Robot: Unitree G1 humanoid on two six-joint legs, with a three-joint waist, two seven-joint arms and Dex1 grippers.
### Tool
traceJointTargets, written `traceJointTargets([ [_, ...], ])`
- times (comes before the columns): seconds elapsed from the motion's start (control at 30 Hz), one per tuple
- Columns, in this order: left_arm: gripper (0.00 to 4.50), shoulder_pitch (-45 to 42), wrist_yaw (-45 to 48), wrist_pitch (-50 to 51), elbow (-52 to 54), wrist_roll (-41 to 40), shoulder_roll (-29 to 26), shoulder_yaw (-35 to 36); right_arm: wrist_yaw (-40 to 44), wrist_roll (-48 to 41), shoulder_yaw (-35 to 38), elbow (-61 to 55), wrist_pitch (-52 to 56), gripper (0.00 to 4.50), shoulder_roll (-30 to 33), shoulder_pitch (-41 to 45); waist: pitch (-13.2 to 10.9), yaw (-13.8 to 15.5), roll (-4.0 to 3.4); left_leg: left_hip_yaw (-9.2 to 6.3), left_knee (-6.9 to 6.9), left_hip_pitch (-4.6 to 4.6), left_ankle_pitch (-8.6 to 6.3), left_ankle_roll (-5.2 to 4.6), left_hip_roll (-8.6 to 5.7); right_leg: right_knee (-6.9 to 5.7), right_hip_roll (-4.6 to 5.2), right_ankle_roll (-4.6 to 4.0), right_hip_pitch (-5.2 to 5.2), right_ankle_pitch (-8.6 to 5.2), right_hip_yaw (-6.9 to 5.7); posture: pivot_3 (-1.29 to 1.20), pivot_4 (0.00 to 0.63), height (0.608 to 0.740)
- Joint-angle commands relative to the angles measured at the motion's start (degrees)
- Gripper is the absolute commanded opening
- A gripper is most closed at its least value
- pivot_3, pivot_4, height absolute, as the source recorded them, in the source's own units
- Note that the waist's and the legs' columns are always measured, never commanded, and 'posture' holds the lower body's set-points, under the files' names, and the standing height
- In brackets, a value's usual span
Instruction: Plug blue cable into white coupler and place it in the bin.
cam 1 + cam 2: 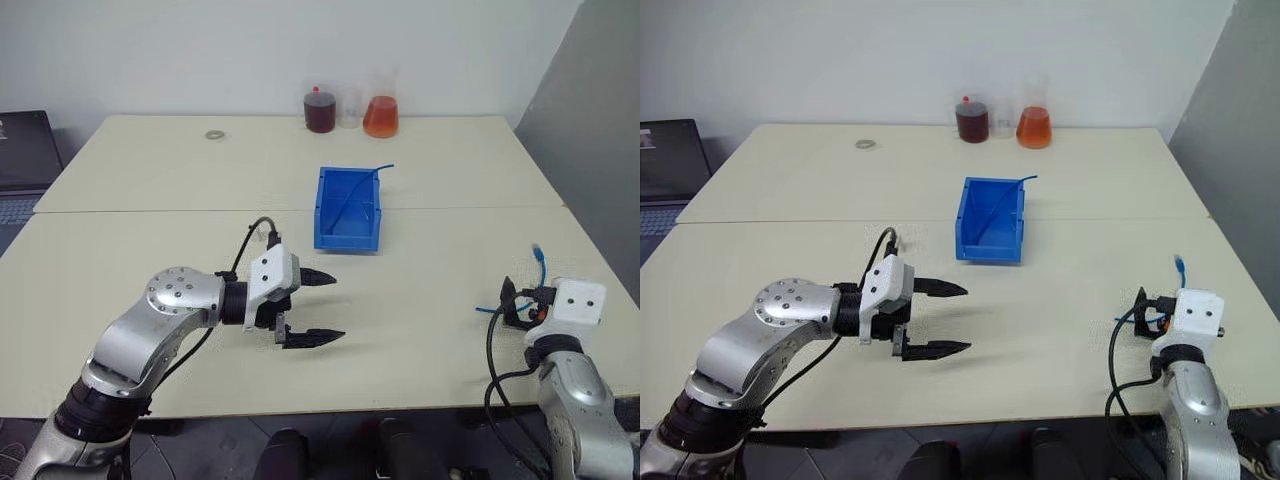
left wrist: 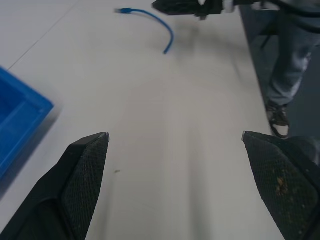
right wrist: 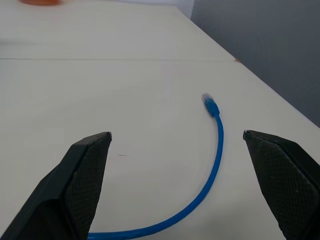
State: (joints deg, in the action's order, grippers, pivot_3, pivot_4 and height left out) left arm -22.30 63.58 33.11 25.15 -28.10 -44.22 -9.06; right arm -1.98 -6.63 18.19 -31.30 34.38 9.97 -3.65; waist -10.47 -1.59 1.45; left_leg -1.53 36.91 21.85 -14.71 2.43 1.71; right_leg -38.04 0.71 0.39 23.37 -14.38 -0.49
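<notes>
Left eye view: the rectangular bright-blue plastic bin (image 1: 348,209) sits mid-tabletop (image 1: 150,250), a thin blue cord leaning over its 1 o'clock corner. At 7 o'clock from it the left hand (image 1: 318,306) hangs spread, empty.

Right eye view: the right hand (image 1: 1143,312) is at 4 o'clock from the bin.

Right wrist view: its fingers (image 3: 80,180) spread, the short bright-blue cable (image 3: 200,200) lies on the tabletop between them, plug at 12 o'clock.

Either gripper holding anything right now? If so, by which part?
Nothing held. Left gripper and right gripper are both open and empty; a blue cable lies on the table between the right fingers, untouched.
</notes>
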Motion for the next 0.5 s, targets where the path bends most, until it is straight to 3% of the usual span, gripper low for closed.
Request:
traceJointTargets([
  [0.03,4.50,-2.75,2.04,-0.71,-0.65,-0.62,-0.07,-0.29,-0.86,-3.00,5.08,3.42,6.52,4.49,1.97,6.64,0.00,-0.06,0.00,0.01,0.01,0.00,0.00,-0.01,0.00,0.00,0.00,0.02,0.00,0.01,-0.01,0.00,0.150,0.740],
  [0.23,4.50,-3.97,2.92,-2.23,-2.50,0.65,0.58,-0.60,1.25,-5.66,10.75,17.92,11.16,4.49,7.79,14.58,0.00,0.00,0.00,0.04,-0.03,0.10,-0.01,-0.02,-0.04,0.08,0.00,0.01,0.03,0.01,0.03,0.00,0.150,0.740],
  [0.4,4.50,-3.90,3.13,-2.41,-2.66,0.83,0.61,-0.40,5.17,-7.01,10.87,29.04,10.38,4.49,12.59,18.37,-0.01,-0.05,-0.01,0.11,-0.02,0.12,-0.01,-0.03,-0.05,0.10,0.00,0.01,0.05,0.01,0.08,0.00,0.150,0.740],
  [0.5,4.50,-3.56,3.08,-2.48,-2.50,1.19,0.55,-0.29,6.86,-7.28,10.66,34.52,8.46,3.99,14.58,20.35,-0.01,-0.14,-0.01,0.08,-0.02,0.09,-0.01,-0.04,-0.03,0.07,-0.03,0.01,0.04,0.00,0.08,0.00,0.150,0.740],
])
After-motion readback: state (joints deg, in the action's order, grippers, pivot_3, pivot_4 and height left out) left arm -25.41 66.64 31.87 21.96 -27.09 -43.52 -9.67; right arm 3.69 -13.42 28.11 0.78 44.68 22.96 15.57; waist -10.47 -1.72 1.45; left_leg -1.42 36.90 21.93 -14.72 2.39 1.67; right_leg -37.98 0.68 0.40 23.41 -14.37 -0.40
